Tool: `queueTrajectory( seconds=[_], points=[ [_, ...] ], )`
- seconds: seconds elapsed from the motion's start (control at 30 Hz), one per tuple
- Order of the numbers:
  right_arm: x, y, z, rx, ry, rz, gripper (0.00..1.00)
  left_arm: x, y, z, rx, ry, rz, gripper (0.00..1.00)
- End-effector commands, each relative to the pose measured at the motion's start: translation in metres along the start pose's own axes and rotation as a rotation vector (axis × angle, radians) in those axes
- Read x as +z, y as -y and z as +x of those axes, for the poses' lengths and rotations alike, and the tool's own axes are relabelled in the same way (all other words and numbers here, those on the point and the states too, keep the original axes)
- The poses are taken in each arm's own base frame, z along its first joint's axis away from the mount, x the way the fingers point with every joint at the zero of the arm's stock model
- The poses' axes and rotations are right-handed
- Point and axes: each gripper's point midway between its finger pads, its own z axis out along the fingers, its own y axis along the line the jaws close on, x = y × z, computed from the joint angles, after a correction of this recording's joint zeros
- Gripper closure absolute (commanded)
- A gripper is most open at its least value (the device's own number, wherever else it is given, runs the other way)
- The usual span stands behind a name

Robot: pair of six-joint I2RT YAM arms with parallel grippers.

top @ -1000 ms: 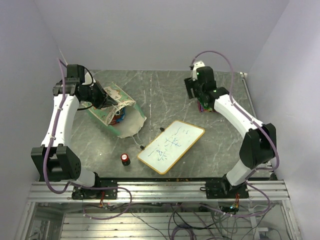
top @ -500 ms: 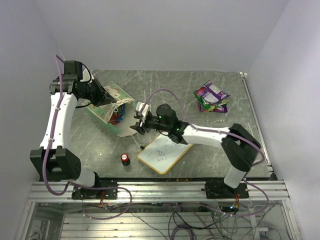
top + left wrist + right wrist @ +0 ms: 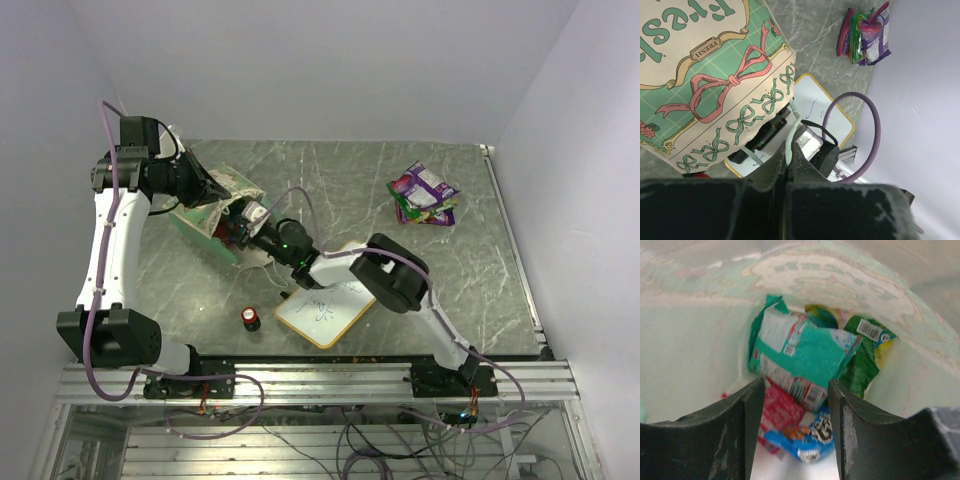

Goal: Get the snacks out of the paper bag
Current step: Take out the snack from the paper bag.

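Observation:
The green paper bag [image 3: 212, 212] lies on its side at the left of the table, mouth toward the middle. My left gripper [image 3: 789, 150] is shut on the bag's thin green handle and holds the mouth up. My right gripper [image 3: 796, 390] is inside the bag's mouth [image 3: 250, 222], open, with nothing between its fingers. Just ahead of it lie snacks: a teal packet [image 3: 805, 352], a green one [image 3: 862, 357], a red one [image 3: 780, 415] and a blue one [image 3: 807, 440]. More snacks [image 3: 424, 195] lie piled at the far right of the table.
A wood-framed whiteboard [image 3: 322, 316] lies under my stretched right arm in the front middle. A small red-capped black cylinder [image 3: 250, 318] stands left of it. The right arm spans from its base to the bag, low over the board.
My right arm has swung from the snack pile at the far right across to the bag and pushed its gripper into the mouth, jaws narrower. The left gripper has raised the rim slightly.

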Motion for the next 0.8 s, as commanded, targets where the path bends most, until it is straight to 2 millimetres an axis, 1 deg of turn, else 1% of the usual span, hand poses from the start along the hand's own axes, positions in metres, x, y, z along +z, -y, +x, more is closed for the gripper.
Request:
queueTrajectory(
  seconds=[0.0, 0.1, 0.13, 0.3, 0.4, 0.5, 0.57, 0.67, 0.7, 0.73, 0.77],
  points=[
    [0.029, 0.021, -0.014, -0.026, 0.094, 0.152, 0.46, -0.013, 0.01, 0.005, 0.082, 0.009, 0.024, 0.93],
    [0.044, 0.022, 0.0, -0.07, 0.077, 0.154, 0.45, -0.011, 0.005, 0.01, 0.08, -0.002, 0.017, 0.93],
    [0.046, 0.02, 0.017, -0.078, 0.039, 0.153, 0.43, -0.011, 0.006, 0.01, 0.075, -0.001, 0.022, 0.93],
    [0.055, 0.023, 0.044, -0.1, -0.005, 0.177, 0.34, -0.01, 0.011, 0.01, 0.058, -0.002, 0.049, 0.93],
    [0.059, 0.026, 0.051, -0.093, -0.006, 0.18, 0.27, -0.011, 0.011, 0.009, 0.062, -0.004, 0.039, 0.93],
    [0.067, 0.027, 0.059, -0.092, -0.013, 0.164, 0.2, -0.01, 0.011, 0.009, 0.06, -0.007, 0.036, 0.93],
    [0.074, 0.024, 0.064, -0.079, -0.005, 0.128, 0.19, -0.009, 0.01, 0.011, 0.056, -0.008, 0.035, 0.93],
    [0.08, 0.024, 0.074, -0.075, -0.007, 0.12, 0.16, -0.005, 0.009, 0.015, 0.045, -0.017, 0.036, 0.93],
    [0.083, 0.026, 0.074, -0.071, 0.0, 0.119, 0.15, -0.004, 0.008, 0.017, 0.042, -0.021, 0.035, 0.93],
    [0.084, 0.025, 0.082, -0.063, -0.012, 0.111, 0.14, -0.003, 0.007, 0.018, 0.04, -0.024, 0.034, 0.93],
    [0.086, 0.025, 0.086, -0.058, -0.013, 0.102, 0.13, -0.002, 0.007, 0.019, 0.038, -0.028, 0.032, 0.93]
  ],
)
